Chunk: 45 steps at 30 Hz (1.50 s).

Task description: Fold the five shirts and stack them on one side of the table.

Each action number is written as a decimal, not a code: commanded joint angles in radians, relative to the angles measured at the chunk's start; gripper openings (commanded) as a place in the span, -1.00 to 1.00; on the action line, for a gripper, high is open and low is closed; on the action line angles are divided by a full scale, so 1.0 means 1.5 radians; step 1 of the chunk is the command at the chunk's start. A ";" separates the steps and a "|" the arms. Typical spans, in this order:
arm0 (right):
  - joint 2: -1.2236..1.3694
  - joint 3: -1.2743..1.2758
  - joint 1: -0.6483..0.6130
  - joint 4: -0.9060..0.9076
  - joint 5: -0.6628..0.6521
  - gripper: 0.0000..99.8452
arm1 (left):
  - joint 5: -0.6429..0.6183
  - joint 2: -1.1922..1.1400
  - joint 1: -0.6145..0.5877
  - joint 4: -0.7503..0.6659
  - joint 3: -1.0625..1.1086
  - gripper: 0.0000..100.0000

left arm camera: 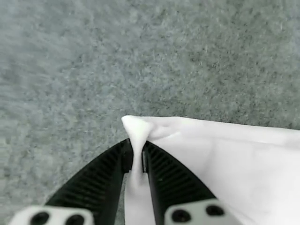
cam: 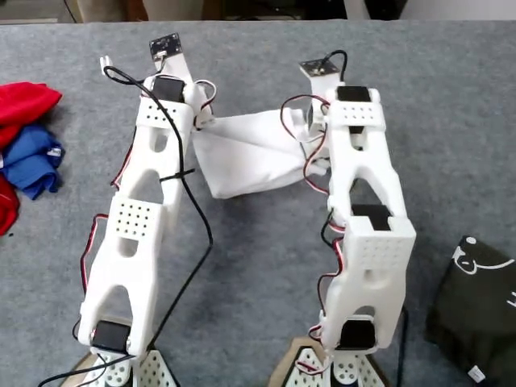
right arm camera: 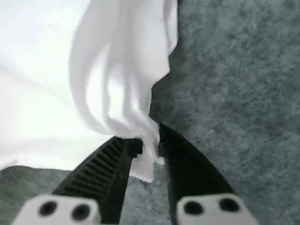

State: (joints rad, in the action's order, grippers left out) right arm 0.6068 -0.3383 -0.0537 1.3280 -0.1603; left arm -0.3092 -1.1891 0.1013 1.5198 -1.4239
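High view: fixed overhead, well off, looking steeply down over the grey surface [cam: 258,274].
Left wrist view: rides my left wrist, peering along my left fingers [left arm camera: 103,176], very close to the surface.
Right wrist view: likewise behind my right fingers [right arm camera: 105,171], just as close.
Shared: all three catch the white shirt [cam: 250,153].

I see the bench [cam: 258,274] covered edge to edge in a grey, felt-like surface. At its left edge a red shirt [cam: 24,101] lies crumpled. A blue shirt [cam: 34,161] is bunched against it on the near side, with more red cloth [cam: 5,205] nearer still. A black shirt [cam: 476,310] lies by the right near corner, well apart. A white shirt [cam: 250,157] sits mid-bench; I cannot tell how much of it rests on the surface.
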 commanded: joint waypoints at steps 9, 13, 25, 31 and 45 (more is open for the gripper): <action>0.003 -0.020 -0.059 0.004 0.062 -0.81 | 0.007 0.012 -0.053 -0.016 -0.004 -0.96; 0.052 -0.032 -0.085 0.001 0.068 -0.81 | 0.007 0.012 -0.054 -0.016 -0.003 -0.96; 0.172 -0.234 -0.103 0.109 0.069 -0.74 | 0.007 -0.033 -0.052 -0.016 -0.010 -0.96; 0.171 -0.295 -0.107 0.162 0.077 -0.74 | 0.004 -0.033 -0.055 -0.017 -0.010 -0.96; 0.173 -0.504 -0.103 0.304 0.081 -0.74 | 0.006 -0.033 -0.055 -0.014 -0.010 -0.96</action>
State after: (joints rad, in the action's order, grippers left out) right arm 0.8707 -1.0288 -0.1979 1.7561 -0.0529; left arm -0.3076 -1.2520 0.0353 1.5090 -1.4239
